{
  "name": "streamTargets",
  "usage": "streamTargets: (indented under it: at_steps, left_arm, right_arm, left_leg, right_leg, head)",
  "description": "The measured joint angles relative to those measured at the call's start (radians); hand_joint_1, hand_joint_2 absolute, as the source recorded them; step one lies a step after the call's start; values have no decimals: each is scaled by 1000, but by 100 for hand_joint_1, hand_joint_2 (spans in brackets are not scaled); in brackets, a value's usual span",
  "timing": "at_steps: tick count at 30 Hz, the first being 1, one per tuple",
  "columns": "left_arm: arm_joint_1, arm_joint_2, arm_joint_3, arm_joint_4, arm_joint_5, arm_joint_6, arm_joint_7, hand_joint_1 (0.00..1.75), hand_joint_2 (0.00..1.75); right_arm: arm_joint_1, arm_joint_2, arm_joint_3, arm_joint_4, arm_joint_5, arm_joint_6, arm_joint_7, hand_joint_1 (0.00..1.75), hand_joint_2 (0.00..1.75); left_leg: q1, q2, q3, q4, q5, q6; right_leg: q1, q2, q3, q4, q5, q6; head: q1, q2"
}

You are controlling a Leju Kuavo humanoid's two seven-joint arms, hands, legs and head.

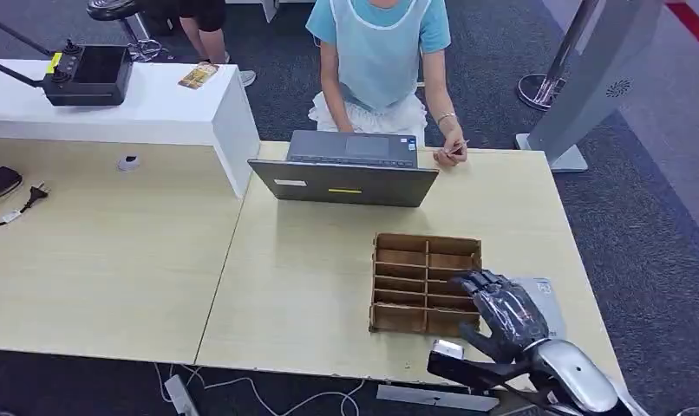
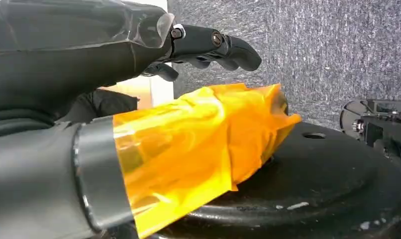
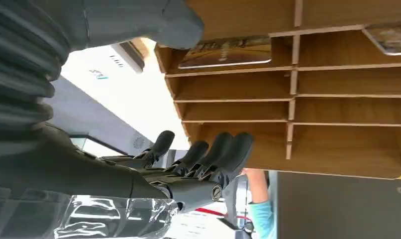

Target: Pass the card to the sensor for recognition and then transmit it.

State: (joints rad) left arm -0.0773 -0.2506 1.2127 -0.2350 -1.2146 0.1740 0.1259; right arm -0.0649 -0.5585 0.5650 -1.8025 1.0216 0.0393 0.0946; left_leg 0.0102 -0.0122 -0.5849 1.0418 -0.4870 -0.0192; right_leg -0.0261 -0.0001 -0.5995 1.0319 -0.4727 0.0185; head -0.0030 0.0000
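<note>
Head view: the right hand (image 1: 502,314) hovers over the near right corner of the wooden compartment rack (image 1: 424,282), which stands toward the desk's (image 1: 311,286) near edge; its fingers are spread and extended, holding nothing. A person (image 1: 381,61) seated at the far edge holds a card (image 1: 457,149) just right of the open laptop (image 1: 346,169). Right wrist view: two cards (image 3: 228,52) lie in rack compartments. Left wrist view: the left hand (image 2: 208,47) hangs with fingers loosely extended, empty
</note>
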Motion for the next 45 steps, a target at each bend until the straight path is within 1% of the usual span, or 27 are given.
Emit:
streamTargets:
  at_steps: [3,4,5,12,14,15,17,20,23,24,25,26,28,29,32,34,35,38,43,44,45]
  left_arm:
    - [0,0,0,0,0,0,0,0,0]
    - [0,0,0,0,0,0,0,0,0]
    - [0,0,0,0,0,0,0,0,0]
    - [0,0,0,0,2,0,0,0,0]
    - [0,0,0,0,3,0,0,0,0]
    - [0,0,0,0,3,0,0,0,0]
    - [0,0,0,0,3,0,0,0,0]
    - [0,0,0,0,3,0,0,0,0]
    - [0,0,0,0,5,0,0,0,0]
    - [0,0,0,0,5,0,0,0,0]
    - [0,0,0,0,6,1,0,0,0]
    - [0,0,0,0,6,1,0,0,0]
    - [0,0,0,0,6,1,0,0,0]
    - [0,0,0,0,6,1,0,0,0]
    - [0,0,0,0,8,2,0,0,0]
    - [0,0,0,0,8,2,0,0,0]
    - [0,0,0,0,9,2,0,0,0]
    - [0,0,0,0,9,2,0,0,0]
    - [0,0,0,0,10,3,0,0,0]
    - [0,0,0,0,10,3,0,0,0]
    - [0,0,0,0,10,3,0,0,0]
  right_arm:
    - [-9,4,10,10,-3,1,-2,63,175]
    - [-11,4,13,13,-5,1,-2,66,175]
    - [-14,5,17,16,-5,1,-2,63,175]
    - [-30,8,37,32,-13,2,-2,68,175]
    - [-34,8,43,35,-15,1,-2,73,175]
    - [-35,8,46,37,-15,1,-2,73,175]
    - [-38,8,50,39,-17,1,-2,84,175]
    - [-40,8,52,40,-20,1,-2,89,175]
    - [-42,8,53,42,-23,1,-2,86,175]
    - [-43,8,53,42,-23,1,-2,87,175]
    - [-44,8,54,43,-23,1,-2,79,175]
    - [-45,8,55,43,-23,1,-2,84,175]
    - [-50,8,57,45,-23,2,-2,84,175]
    - [-54,8,58,47,-23,2,-2,87,175]
    - [-68,9,62,54,-23,5,-2,89,175]
    - [-76,10,66,58,-22,9,-2,86,175]
    - [-78,10,68,61,-23,9,-2,89,175]
    - [-84,12,73,68,-23,9,-2,87,175]
    - [-91,16,76,79,-23,10,-2,91,175]
    - [-92,16,76,80,-22,10,-2,99,175]
    - [-93,17,76,82,-22,10,-2,99,175]
  left_leg:
    - [0,0,0,0,0,0]
    - [0,0,0,0,0,0]
    - [0,0,0,0,0,0]
    - [0,0,0,0,0,0]
    - [0,0,0,0,0,0]
    - [0,0,0,0,0,0]
    - [0,0,0,0,0,0]
    - [0,0,0,0,0,0]
    - [0,0,0,0,0,0]
    - [0,0,0,0,0,0]
    - [0,0,0,0,0,0]
    - [0,0,0,0,0,0]
    - [0,0,0,0,0,0]
    - [0,0,0,0,0,0]
    - [0,0,0,0,0,0]
    - [0,0,0,0,0,0]
    - [0,0,0,0,0,0]
    - [0,0,0,0,0,0]
    - [0,0,0,0,0,0]
    - [0,0,0,0,0,0]
    - [0,0,0,0,0,0]
  right_leg:
    - [0,0,0,0,0,0]
    - [0,0,0,0,0,0]
    - [0,0,0,0,0,0]
    - [0,0,0,0,0,0]
    - [0,0,0,0,0,0]
    - [0,0,0,0,0,0]
    - [0,0,0,0,0,0]
    - [0,0,0,0,0,0]
    - [0,0,0,0,0,0]
    - [0,0,0,0,0,0]
    - [0,0,0,0,0,0]
    - [0,0,0,0,0,0]
    - [0,0,0,0,0,0]
    - [0,0,0,0,0,0]
    - [0,0,0,0,0,0]
    - [0,0,0,0,0,0]
    - [0,0,0,0,0,0]
    - [0,0,0,0,0,0]
    - [0,0,0,0,0,0]
    - [0,0,0,0,0,0]
    - [0,0,0,0,0,0]
  head:
    - [0,0]
    - [0,0]
    - [0,0]
    - [0,0]
    - [0,0]
    - [0,0]
    - [0,0]
    - [0,0]
    - [0,0]
    - [0,0]
    - [0,0]
    - [0,0]
    - [0,0]
    - [0,0]
    - [0,0]
    - [0,0]
    - [0,0]
    - [0,0]
    - [0,0]
    - [0,0]
    - [0,0]
